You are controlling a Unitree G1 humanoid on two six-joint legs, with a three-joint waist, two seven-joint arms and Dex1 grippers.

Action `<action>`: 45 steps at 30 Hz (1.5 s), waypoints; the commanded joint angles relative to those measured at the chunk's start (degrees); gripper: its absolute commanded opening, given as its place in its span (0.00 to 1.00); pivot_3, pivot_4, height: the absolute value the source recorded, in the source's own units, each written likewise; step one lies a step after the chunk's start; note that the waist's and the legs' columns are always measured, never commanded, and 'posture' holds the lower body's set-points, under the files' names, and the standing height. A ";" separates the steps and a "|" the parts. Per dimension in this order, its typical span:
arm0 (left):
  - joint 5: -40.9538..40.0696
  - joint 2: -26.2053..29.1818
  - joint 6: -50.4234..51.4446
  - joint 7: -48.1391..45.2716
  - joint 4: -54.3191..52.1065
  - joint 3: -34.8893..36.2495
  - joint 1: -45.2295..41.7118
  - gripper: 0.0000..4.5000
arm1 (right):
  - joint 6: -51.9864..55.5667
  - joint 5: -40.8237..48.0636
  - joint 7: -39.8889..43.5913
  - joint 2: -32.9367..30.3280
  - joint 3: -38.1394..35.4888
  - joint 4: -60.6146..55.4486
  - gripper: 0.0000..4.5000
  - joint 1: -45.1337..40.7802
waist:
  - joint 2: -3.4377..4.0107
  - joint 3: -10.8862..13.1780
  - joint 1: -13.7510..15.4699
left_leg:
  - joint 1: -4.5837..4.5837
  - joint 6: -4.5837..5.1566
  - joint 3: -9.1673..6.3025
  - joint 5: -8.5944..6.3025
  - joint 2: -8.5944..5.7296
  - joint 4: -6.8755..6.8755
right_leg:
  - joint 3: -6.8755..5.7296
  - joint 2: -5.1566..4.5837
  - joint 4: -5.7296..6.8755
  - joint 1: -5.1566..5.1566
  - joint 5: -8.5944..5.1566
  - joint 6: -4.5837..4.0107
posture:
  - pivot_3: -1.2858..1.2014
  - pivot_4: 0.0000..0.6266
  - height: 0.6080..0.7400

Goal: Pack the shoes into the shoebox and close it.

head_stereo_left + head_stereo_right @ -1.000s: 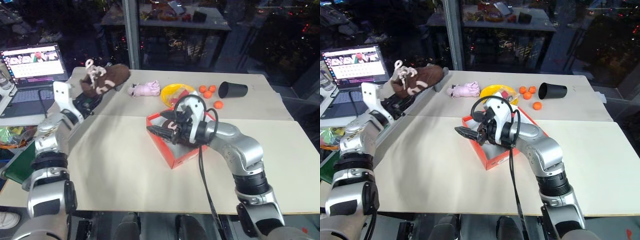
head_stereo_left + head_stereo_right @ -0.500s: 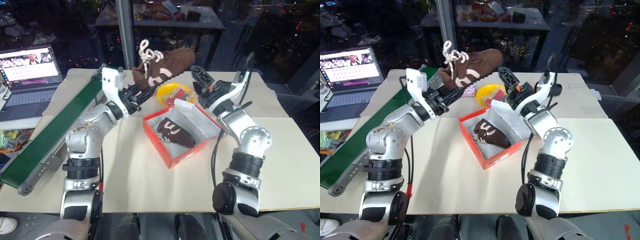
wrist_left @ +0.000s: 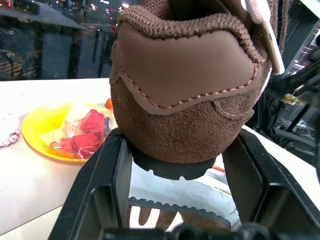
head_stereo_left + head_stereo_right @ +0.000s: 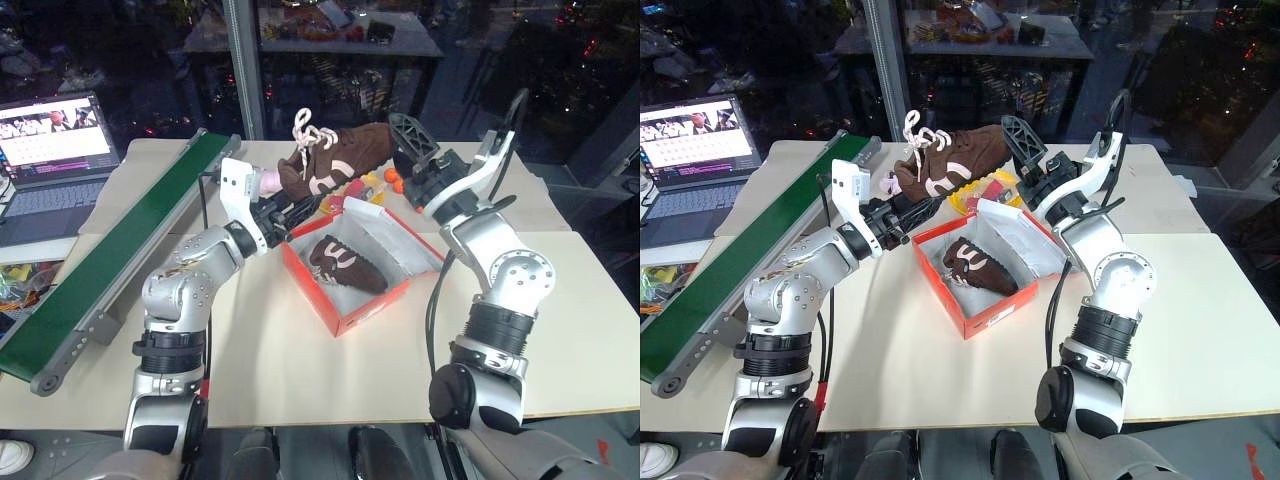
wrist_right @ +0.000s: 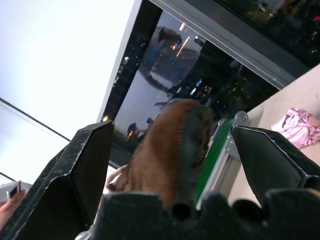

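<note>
Suede shoe [image 4: 335,165], soft-topped, stiff-soled, looks light, rides above the shoebox [image 4: 352,272] clamped at its heel in my left gripper [image 4: 296,208]; right gripper [image 4: 425,160] gapes empty beside its toe.

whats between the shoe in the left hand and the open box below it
Nothing: in the right eye view the held shoe hangs over the shoebox with bare air between; the other shoe already lies inside.
</note>
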 commanded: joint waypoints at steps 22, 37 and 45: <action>-3.80 0.70 4.69 0.89 -7.07 0.26 -0.93 0.50 | -4.14 -2.72 3.92 -3.61 7.09 2.22 0.40 0.37 | 0.00 0.00 -0.10 | -0.01 0.00 0.00 0.00 0.00 -0.01 | 0.01 0.01 -0.03 0.00 0.00 0.00 | 0.52 0.24 1.00; -4.80 16.28 4.69 -6.98 -3.11 6.72 7.90 1.00 | -0.75 -18.09 18.83 -23.74 20.55 6.92 0.10 -8.70 | 0.04 0.03 -0.17 | -0.02 0.00 0.02 0.00 0.00 -0.07 | 0.02 -0.01 -0.08 -0.07 -0.02 -0.01 | 0.52 0.24 1.00; -3.56 16.30 3.18 -5.62 -3.54 6.31 10.03 1.00 | -3.10 -32.53 42.66 -33.23 41.50 9.99 0.10 -7.32 | 0.02 0.03 -0.01 | -0.02 0.00 0.03 -0.01 0.00 -0.10 | 0.02 -0.02 -0.10 -0.10 -0.06 -0.07 | 0.52 0.24 1.00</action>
